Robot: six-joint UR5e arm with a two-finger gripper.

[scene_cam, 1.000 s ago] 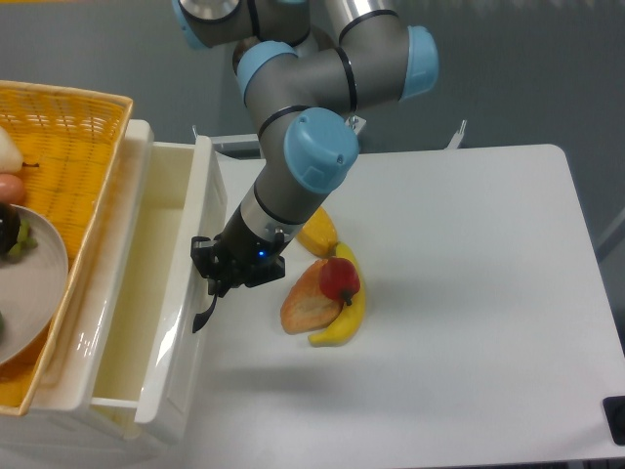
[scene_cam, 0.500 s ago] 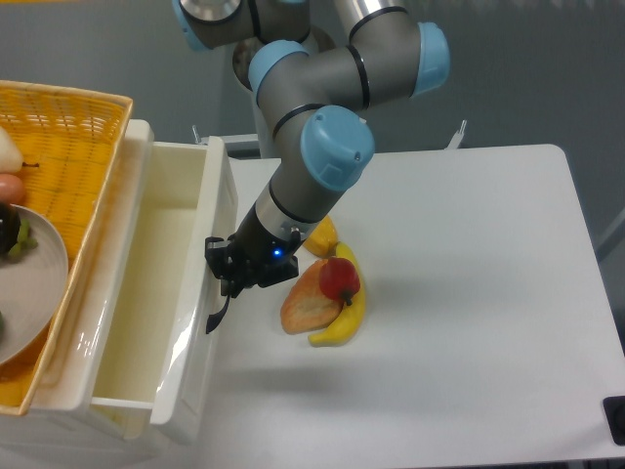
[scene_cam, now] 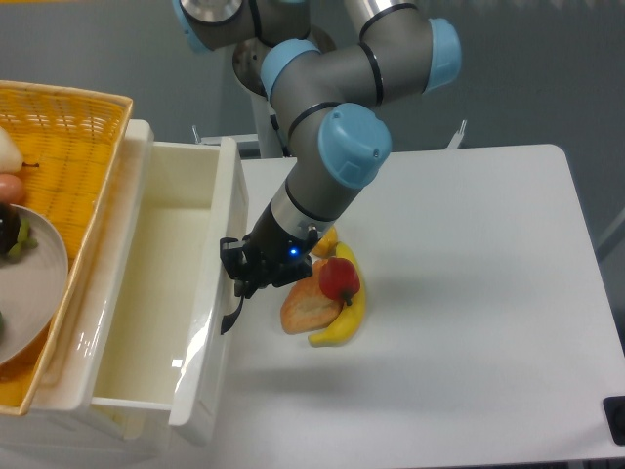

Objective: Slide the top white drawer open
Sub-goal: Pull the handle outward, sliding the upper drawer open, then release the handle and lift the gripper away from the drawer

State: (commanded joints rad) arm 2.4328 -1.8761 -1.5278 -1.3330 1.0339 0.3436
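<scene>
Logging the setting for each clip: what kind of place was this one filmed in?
Most likely a robotics lab tabletop setup: a bare white table against a plain grey wall, a UR5e arm whose gripper is at the top white drawer, and props such as a banana and a yellow woven basket.

Robotics lab, UR5e arm (scene_cam: 332, 107), plain white table (scene_cam: 469, 293), grey wall (scene_cam: 527, 68)
</scene>
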